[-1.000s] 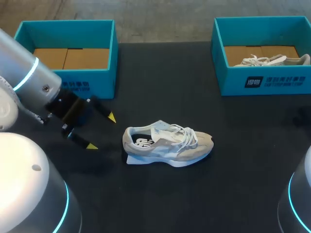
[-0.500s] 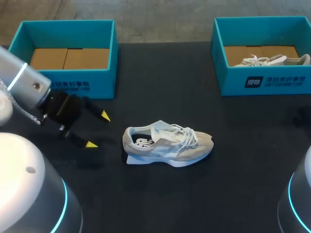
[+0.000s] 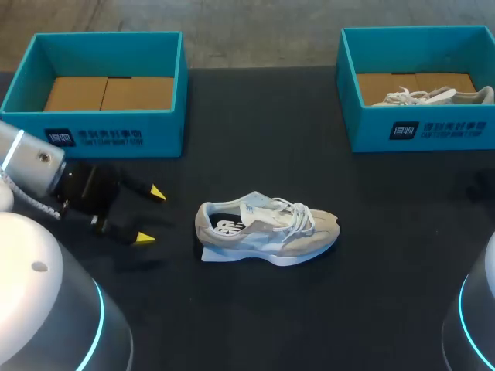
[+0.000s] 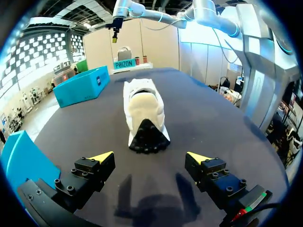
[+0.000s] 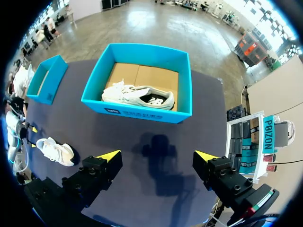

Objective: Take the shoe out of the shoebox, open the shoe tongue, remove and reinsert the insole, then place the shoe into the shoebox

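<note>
**Shoe out on the table, both grippers empty**

The shoe (image 3: 267, 230) stands upright on its sole on the black table (image 3: 255, 139), outside both boxes, and its insole looks seated inside the opening. I judge the tongue and insole work as not yet done.

The main risk is the shoe skidding or tipping. It is light and rests free on a smooth top, so a push from one finger at the collar would probably shove it along rather than open it. A pull on the insole with nothing pinning the shoe would likely lift the whole shoe. The laces lie loose over the tongue, and a yellow tip could snag one and drag the shoe sideways. The end step carries a mix-up risk too. The shoebox beyond the toe (image 3: 421, 131) already holds a second shoe (image 3: 433, 96), while the shoebox beyond the heel (image 3: 100, 135) looks empty.

The left gripper (image 3: 151, 215) sits near the shoe's heel, pointing at it. Its fingers are spread wider than the heel, touching nothing and holding nothing. The right gripper (image 5: 158, 155) hangs high and well apart from the shoe, past its toe end. Its fingers are also wide apart, with only bare table beneath them.
</note>
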Controlling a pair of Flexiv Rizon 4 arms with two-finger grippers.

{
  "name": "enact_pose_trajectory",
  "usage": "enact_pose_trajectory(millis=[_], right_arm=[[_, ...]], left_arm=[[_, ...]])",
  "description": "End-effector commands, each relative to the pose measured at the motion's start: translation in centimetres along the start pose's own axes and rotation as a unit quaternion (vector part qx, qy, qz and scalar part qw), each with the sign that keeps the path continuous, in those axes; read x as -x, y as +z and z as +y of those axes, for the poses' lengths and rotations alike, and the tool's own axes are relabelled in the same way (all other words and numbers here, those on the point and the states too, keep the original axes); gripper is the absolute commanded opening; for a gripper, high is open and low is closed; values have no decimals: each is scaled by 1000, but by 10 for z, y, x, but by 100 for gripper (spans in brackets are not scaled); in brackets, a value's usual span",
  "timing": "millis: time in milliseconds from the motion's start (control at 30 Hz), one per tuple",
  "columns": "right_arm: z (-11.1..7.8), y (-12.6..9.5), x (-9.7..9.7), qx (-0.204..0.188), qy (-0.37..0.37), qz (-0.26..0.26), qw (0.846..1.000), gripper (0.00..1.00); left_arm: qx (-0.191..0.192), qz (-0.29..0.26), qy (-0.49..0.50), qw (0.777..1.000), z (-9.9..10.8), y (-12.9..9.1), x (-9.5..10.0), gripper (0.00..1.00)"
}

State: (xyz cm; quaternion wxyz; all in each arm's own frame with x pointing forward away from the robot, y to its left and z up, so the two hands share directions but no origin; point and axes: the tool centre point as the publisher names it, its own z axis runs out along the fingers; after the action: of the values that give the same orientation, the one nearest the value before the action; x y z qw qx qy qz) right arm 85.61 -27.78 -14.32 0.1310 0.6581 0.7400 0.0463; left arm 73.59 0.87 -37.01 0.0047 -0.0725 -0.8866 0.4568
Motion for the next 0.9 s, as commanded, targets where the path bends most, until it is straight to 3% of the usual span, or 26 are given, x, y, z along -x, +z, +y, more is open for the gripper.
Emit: enact_pose_trajectory(millis=[33,333,533,900], right_arm=[[0,0,0,0,0,-1,1000,100],[0,0,0,0,0,-1,1000,100],[0,0,0,0,0,-1,1000,100],[0,0,0,0,0,-1,1000,100]], left_arm=[[-13,-6,-9,1000,11,2,-4,100],[-74,-13,-52,996,36,4,-6,100],[-73,-25,-47,996,43,5,-6,100],[-83,-40,-48,995,38,4,-4,100]])
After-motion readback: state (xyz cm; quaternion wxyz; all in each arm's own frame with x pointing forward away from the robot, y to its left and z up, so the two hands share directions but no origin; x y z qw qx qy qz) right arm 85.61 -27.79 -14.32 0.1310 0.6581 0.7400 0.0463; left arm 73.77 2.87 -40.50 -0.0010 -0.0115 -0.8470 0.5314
